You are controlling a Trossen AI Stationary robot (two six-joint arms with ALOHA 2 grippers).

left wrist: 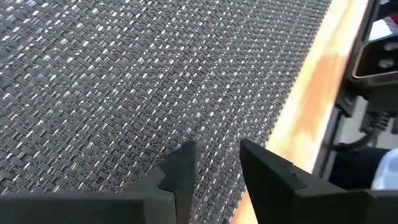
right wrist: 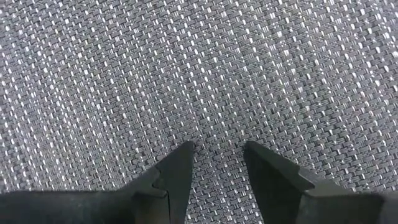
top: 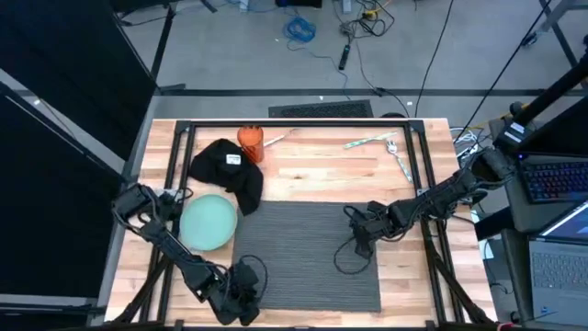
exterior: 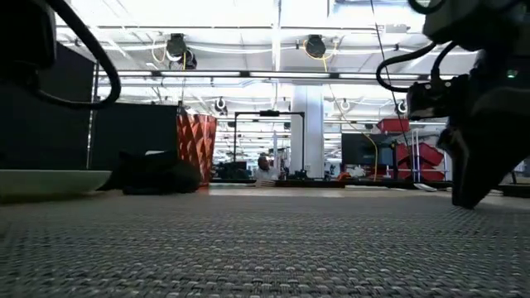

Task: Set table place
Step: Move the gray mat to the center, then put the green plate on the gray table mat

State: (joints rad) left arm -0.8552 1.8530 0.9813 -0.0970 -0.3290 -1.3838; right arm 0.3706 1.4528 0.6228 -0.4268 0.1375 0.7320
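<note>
The placemat [top: 308, 253] lies flat on the table [top: 303, 152], long axis running left to right, with the left and right edges toward the arm bases. The left gripper [left wrist: 214, 168] sits at the near-left corner, released, with a narrow gap between its fingers and nothing held. The right gripper [right wrist: 217, 165] hovers over the right portion, also released and empty. The teal plate [top: 208, 222] lies just left of the placemat, so the left arm is nearer to it.

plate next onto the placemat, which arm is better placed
Probably left. The teal plate lies off the placemat's left edge, beside the left arm, whose gripper is at the mat's near left corner. The right gripper is over the mat's far side.
</note>
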